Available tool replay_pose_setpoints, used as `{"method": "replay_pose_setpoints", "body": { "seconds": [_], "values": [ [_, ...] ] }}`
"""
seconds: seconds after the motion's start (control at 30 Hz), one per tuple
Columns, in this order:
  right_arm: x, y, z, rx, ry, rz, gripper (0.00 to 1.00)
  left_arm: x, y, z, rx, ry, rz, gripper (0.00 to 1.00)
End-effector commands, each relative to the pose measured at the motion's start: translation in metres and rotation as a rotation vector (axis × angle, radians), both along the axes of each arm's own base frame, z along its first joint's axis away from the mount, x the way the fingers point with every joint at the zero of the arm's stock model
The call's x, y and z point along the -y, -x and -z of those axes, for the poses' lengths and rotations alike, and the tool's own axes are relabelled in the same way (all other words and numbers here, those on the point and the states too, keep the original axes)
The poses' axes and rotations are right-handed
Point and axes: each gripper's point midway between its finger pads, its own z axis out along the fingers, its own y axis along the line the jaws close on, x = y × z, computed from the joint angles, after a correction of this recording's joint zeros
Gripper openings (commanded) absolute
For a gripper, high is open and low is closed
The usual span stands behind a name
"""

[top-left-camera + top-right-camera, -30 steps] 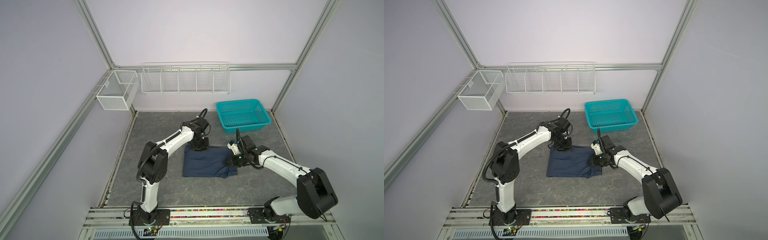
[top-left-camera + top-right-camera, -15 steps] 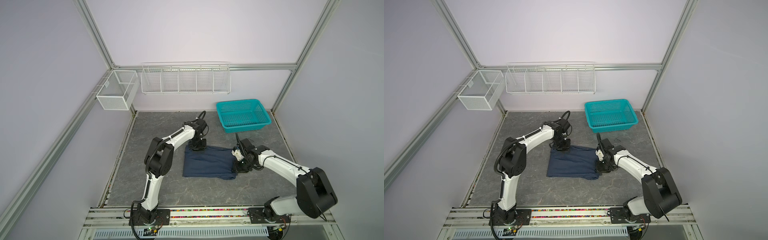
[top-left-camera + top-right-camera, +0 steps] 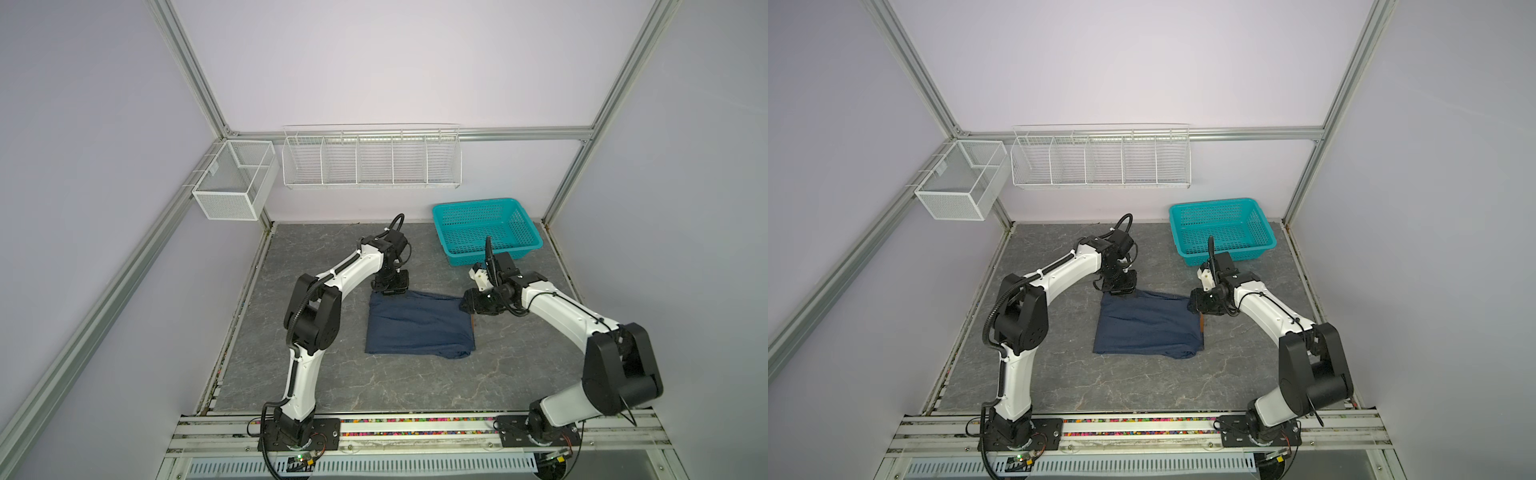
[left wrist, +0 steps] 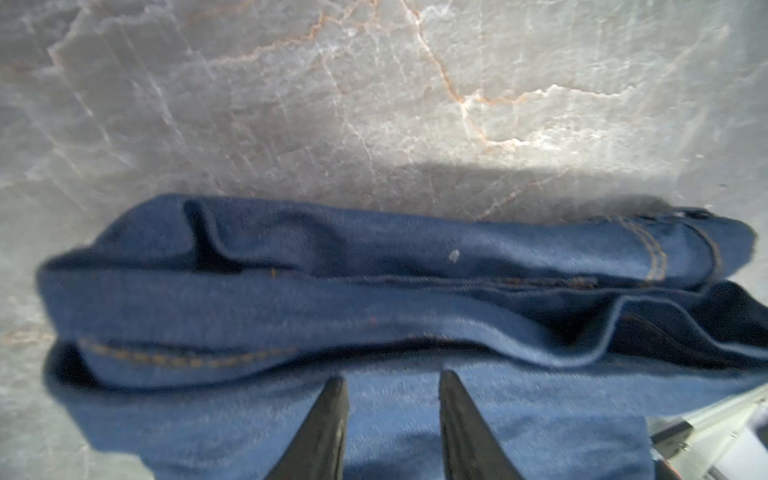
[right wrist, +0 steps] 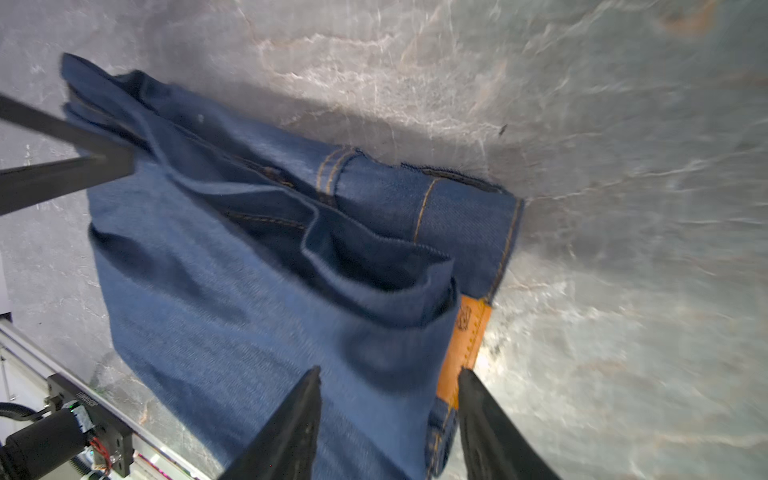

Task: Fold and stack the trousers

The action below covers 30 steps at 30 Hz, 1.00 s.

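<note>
Where the right pincer (image 5: pixel 389 370) straddles the trousers' (image 5: pixel 249 311) edge, bare tabletop (image 5: pixel 623 291) lies beyond.

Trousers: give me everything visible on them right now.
The trousers are dark blue denim with tan stitching and a tan-orange patch at the waistband. They are folded into a rough rectangle of several loose layers, flat on the grey marbled table. The left claw hovers part open over the far left corner; the right claw stands open over the far right corner by the patch.
</note>
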Motion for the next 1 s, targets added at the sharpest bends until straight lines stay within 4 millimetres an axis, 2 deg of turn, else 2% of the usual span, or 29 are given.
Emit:
{"method": "replay_pose_setpoints", "body": {
  "seconds": [0.0,0.07,0.17,0.23,0.3,0.37,0.47,0.53,0.63,0.83,0.97],
  "values": [
    [-0.014,0.002,0.010,-0.027,-0.070,-0.044,0.56,-0.003,0.020,-0.023,-0.019,0.049,-0.011,0.37],
    [-0.017,0.003,0.013,-0.034,-0.087,-0.050,0.54,-0.007,0.029,-0.023,-0.029,0.055,-0.021,0.37],
    [-0.021,-0.003,0.012,-0.021,-0.101,-0.071,0.40,-0.011,0.043,-0.021,-0.054,0.068,-0.025,0.37],
    [-0.025,-0.012,0.001,0.018,-0.114,-0.085,0.27,-0.016,0.052,-0.015,-0.074,0.059,-0.020,0.37],
    [-0.029,-0.018,-0.014,0.057,-0.134,-0.097,0.19,-0.021,0.059,-0.009,-0.087,0.047,-0.010,0.37],
    [-0.034,-0.020,-0.030,0.096,-0.160,-0.111,0.15,-0.026,0.064,-0.003,-0.096,0.030,-0.003,0.37],
    [-0.038,-0.017,-0.048,0.143,-0.183,-0.130,0.15,-0.035,0.069,0.007,-0.103,-0.007,0.007,0.37],
    [-0.033,-0.017,-0.048,0.154,-0.166,-0.124,0.15,-0.035,0.069,0.010,-0.108,-0.013,0.009,0.37],
    [-0.025,-0.022,-0.032,0.127,-0.139,-0.116,0.17,-0.034,0.067,0.013,-0.106,-0.012,0.010,0.37],
    [-0.016,-0.046,-0.002,0.160,-0.061,-0.168,0.24,-0.036,0.063,0.021,-0.105,-0.040,0.023,0.37],
    [-0.012,-0.055,0.007,0.173,-0.033,-0.196,0.28,-0.031,0.057,0.017,-0.097,-0.027,0.021,0.37]
  ]
}}
